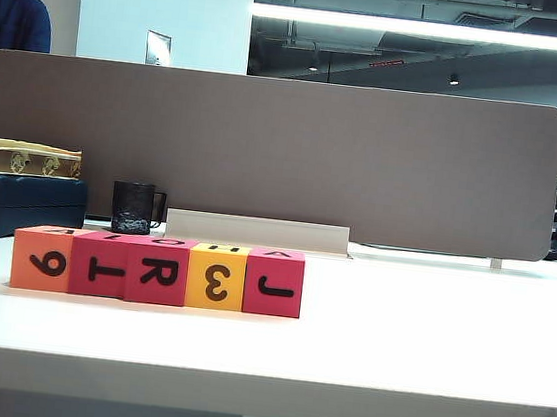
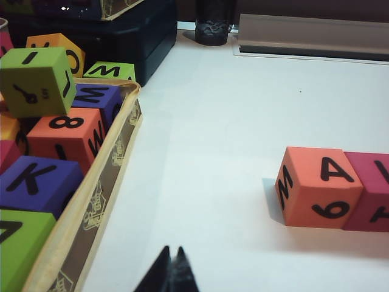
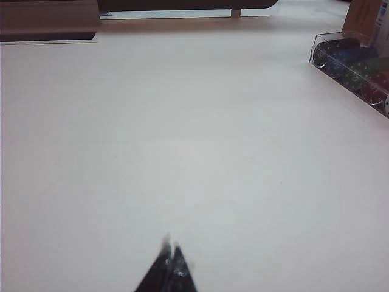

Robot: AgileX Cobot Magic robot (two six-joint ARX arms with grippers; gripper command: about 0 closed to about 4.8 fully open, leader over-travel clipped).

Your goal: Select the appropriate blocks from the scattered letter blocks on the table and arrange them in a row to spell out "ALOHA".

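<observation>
Currently white table (image 1: 425,336) carries five letter blocks (image 1: 158,270) in touching row, left of centre, near front edge: orange, red, red, yellow, red. Taupe divider panel (image 1: 265,152) behind. Left pincer (image 2: 171,269) closed, empty, low over table beside orange block (image 2: 319,185). Right pincer (image 3: 170,264) closed, empty, over bare table.

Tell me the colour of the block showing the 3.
Yellow, with a black 3, fourth from the left in the row. It shows best in the exterior view.
</observation>
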